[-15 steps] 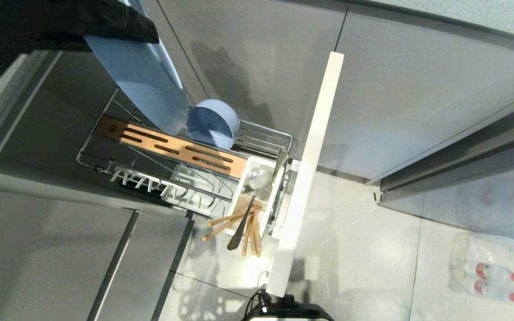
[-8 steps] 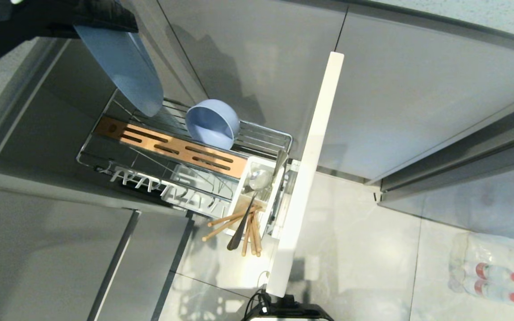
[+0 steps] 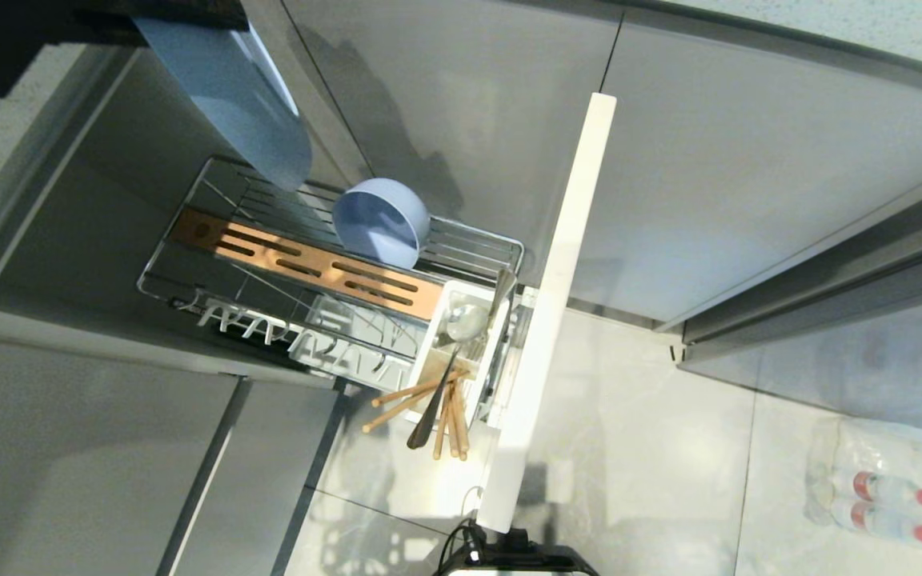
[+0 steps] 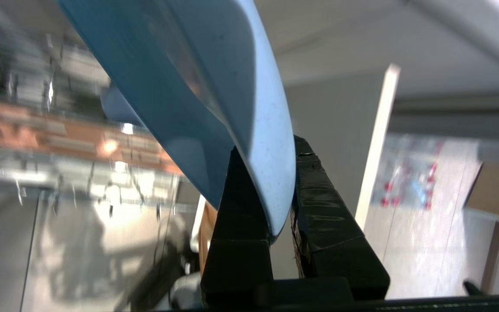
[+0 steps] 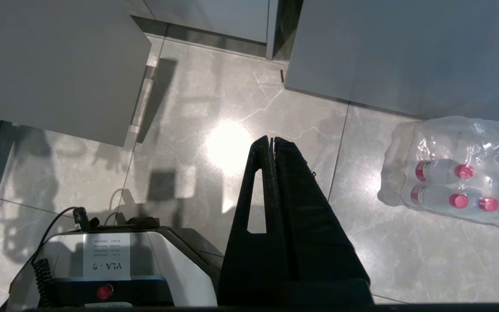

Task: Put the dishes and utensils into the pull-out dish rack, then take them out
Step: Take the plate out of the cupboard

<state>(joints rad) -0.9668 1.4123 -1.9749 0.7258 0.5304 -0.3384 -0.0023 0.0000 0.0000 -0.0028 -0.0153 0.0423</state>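
Left end effector [image 4: 282, 190], at the upper-left edge of the head view, is clamped on the rim of the light-blue plate [image 3: 225, 96], one finger on each face; the plate hangs edge-down from it, clear of the pull-out dish rack [image 3: 189, 240] below. Risk one: the hold is a narrow pinch at the rim only, so a quick swing or wrist turn could let the plate pivot or slip out and fall onto the rack wires or the floor. Risk two: the plate's lower edge hangs near the cabinet opening and just above the grey-blue bowl [image 3: 381, 222], which lies tipped on the rack wires below and to the inner side of the end effector; a low or sideways path could strike either. Risk three: the utensils lean loosely out of the white caddy [image 3: 438, 336] at the far end of the rack, well apart from the end effector, so a jolt to the rack could tip them out. Right end effector [image 5: 272, 149] is parked pointing nearly level over the floor, fingers pressed together on nothing. Count: one plate, held; one bowl, in the rack; one spoon [image 3: 461, 328] with its shiny bowl uppermost, beside a dark slim handle [image 3: 429, 416]; wooden chopsticks [image 3: 409, 400], at least four ends showing, exact number uncertain; one slotted wooden bar [image 3: 309, 268]; one wrapped pack of bottles [image 5: 453, 173] on the floor
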